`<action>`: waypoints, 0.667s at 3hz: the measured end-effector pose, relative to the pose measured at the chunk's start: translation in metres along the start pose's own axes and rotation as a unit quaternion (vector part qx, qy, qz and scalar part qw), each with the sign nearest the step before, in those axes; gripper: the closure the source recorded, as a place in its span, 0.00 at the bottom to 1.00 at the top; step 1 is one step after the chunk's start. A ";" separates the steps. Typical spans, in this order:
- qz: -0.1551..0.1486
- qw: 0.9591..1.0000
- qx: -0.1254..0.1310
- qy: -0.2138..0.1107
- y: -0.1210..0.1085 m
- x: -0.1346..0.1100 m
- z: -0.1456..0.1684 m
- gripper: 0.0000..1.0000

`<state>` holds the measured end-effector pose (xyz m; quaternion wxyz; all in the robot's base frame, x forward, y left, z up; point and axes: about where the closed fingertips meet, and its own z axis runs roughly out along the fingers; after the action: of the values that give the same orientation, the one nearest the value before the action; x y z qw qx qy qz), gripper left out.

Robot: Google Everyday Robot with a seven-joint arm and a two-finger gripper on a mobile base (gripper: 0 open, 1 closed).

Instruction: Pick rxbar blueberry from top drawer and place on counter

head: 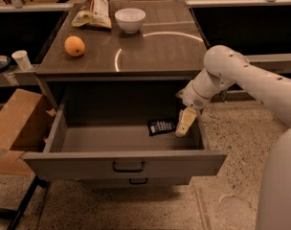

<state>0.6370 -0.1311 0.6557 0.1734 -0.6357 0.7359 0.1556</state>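
Note:
The rxbar blueberry (pixel 161 126), a small dark wrapper with white print, lies flat on the floor of the open top drawer (pixel 121 162), toward its right back. My gripper (pixel 184 122) hangs from the white arm inside the drawer, just right of the bar and close to it, with its tan fingers pointing down. The counter (pixel 155 51) is the brown glossy top above the drawer, with a curved light reflection.
On the counter stand an orange (pixel 74 46), a white bowl (pixel 130 19) and a tan crinkled bag (pixel 94 8). A cardboard box (pixel 16 123) sits left of the drawer. A lower drawer handle (pixel 136 180) shows below. A white cup (pixel 22 59) stands at the far left.

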 end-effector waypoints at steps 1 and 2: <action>-0.014 1.000 -0.004 0.011 -0.001 -0.004 0.030 0.00; -0.020 1.000 -0.011 0.016 0.000 -0.001 0.054 0.00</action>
<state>0.6403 -0.1054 0.6078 0.1573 -0.6548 0.7239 0.1499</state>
